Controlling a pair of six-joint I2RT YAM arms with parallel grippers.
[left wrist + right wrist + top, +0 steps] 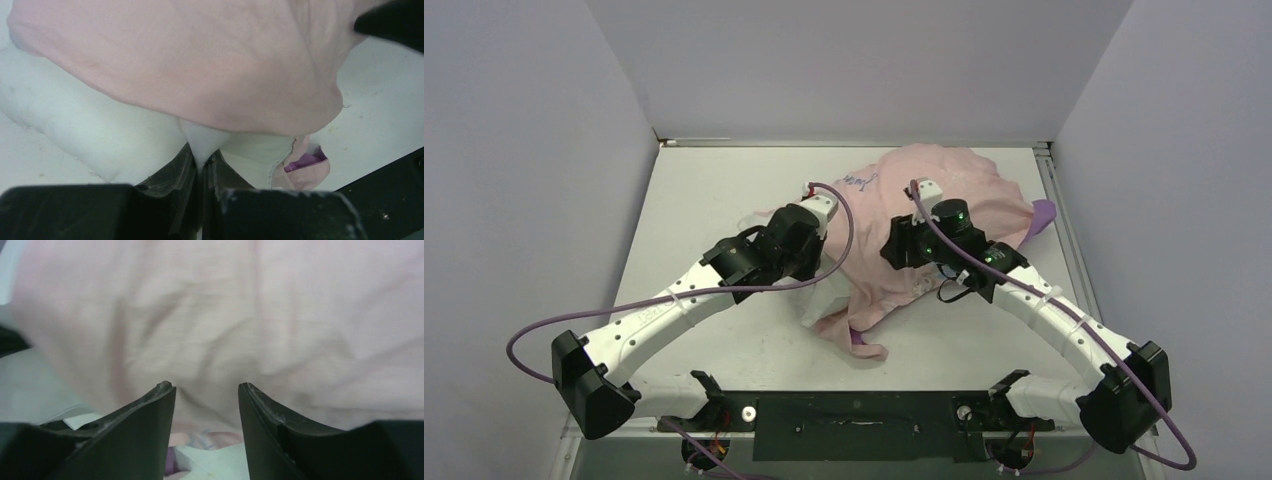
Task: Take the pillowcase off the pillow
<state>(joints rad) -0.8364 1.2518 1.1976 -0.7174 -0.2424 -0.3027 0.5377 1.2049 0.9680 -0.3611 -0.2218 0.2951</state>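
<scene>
The pillowcase (959, 185) lies inside out, pale pink, bunched over the pillow at the middle and right of the table, with purple edges showing at its right and front. The white pillow (100, 135) (816, 300) sticks out from under the pink cloth (200, 60); a bit of it shows beside the left wrist. My left gripper (202, 160) is shut on a pinch of the pillow's white cover, low at the pile's left side (816, 262). My right gripper (206, 387) is open and empty, right over the pink cloth (250, 315) at the pile's middle (896, 255).
A purple fold of the pillowcase (305, 162) rests on the white table (704, 190) at the front of the pile. Grey walls close in the table on three sides. The black base rail (854, 410) runs along the near edge.
</scene>
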